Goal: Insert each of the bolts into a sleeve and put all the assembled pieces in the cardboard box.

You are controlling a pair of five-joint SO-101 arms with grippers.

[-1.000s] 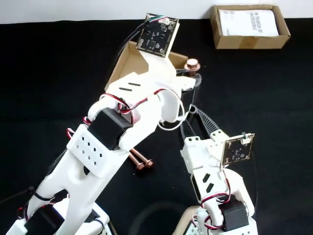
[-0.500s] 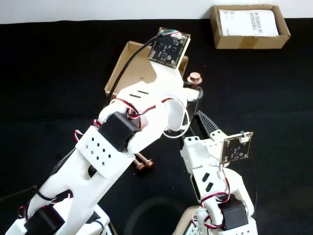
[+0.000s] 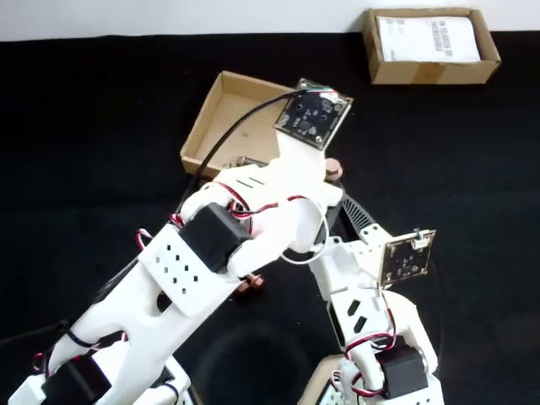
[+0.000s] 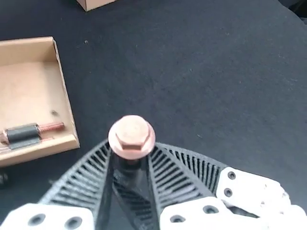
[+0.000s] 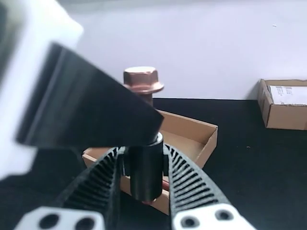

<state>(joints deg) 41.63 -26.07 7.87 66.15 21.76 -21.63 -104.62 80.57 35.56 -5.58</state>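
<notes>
Black table (image 3: pixel 101 110), open cardboard box (image 3: pixel 224 114), second box (image 3: pixel 430 72) at far edge, loose bolt (image 3: pixel 251 283)

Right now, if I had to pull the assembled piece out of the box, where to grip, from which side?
Grip the black sleeve mid-body, coming straight down from above. It lies flat on the box floor, close along one wall, so the walls likely block any sideways approach. The sleeve is thicker than the bare thread sticking out. Room on the wall side looks tight.
</notes>
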